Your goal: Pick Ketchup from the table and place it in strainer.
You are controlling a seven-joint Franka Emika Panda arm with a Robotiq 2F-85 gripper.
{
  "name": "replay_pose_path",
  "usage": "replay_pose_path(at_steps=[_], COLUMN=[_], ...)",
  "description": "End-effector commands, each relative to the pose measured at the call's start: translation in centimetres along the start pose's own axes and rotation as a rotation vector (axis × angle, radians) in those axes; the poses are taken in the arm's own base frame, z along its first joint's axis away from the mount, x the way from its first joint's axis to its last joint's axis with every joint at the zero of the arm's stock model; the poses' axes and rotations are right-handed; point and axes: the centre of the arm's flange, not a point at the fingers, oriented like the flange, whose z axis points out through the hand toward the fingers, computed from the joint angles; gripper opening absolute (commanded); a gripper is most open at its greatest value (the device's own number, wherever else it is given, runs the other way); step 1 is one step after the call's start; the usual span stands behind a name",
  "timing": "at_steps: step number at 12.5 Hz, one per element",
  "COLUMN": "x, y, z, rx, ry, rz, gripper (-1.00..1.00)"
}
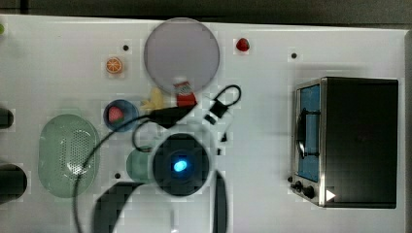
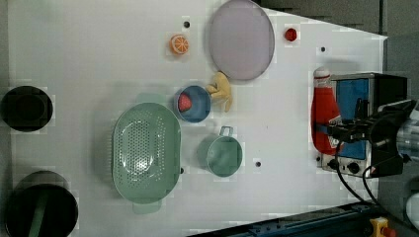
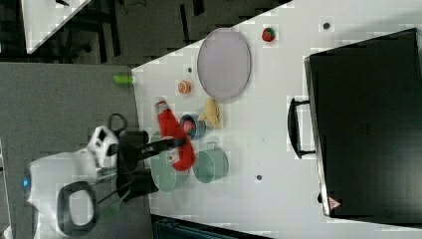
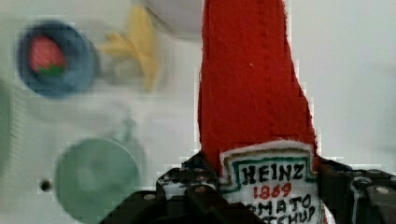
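We see the gripper [image 4: 261, 196] with its black jaws clamped on the ketchup [image 4: 254, 93], a red felt bottle gripped across its white label, with the red neck pointing away from the wrist camera. In the left view the ketchup [image 2: 324, 116] hangs clear of the table [image 2: 99, 49] at the left view's right, just in front of the small oven [image 2: 353, 94], its white cap toward the far edge and the gripper [image 2: 341, 132] crossing its lower body. In the right view the bottle [image 3: 174, 135] hides part of the strainer [image 3: 166, 174], with the black fingers [image 3: 154, 145] reaching in from the right view's left. In the top view the arm's round wrist covers the middle of the table and the bottle's label [image 1: 184, 92] peeks out beside the lilac plate [image 1: 181, 53]. The strainer [image 2: 146, 150], pale mint green with a dotted bottom, lies on the table at the left view's left, with nothing in it. Just beside it we see the blue bowl [image 2: 193, 103] holding a pink-red piece, the yellow toy [image 2: 222, 91] next to the bowl, and the darker green cup [image 2: 223, 155]. Farther off lie the orange slice [image 2: 179, 44] and the small strawberry [image 2: 290, 34], either side of the plate.
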Motion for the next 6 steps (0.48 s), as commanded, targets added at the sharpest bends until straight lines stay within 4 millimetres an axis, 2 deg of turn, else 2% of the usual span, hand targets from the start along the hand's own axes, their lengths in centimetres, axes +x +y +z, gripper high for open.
replay_pose_path(at_steps=[1,3,6], x=[-0.7,-0.9,-1.3], y=[-7.9,-12.6,-19.4], z=[1.3,1.5,3.1], rx=[-0.011,0.002,0.044], ry=[-0.078,-0.082,-0.095], rz=[-0.014,0.047,0.143], gripper=[0.24,0.24,0.24])
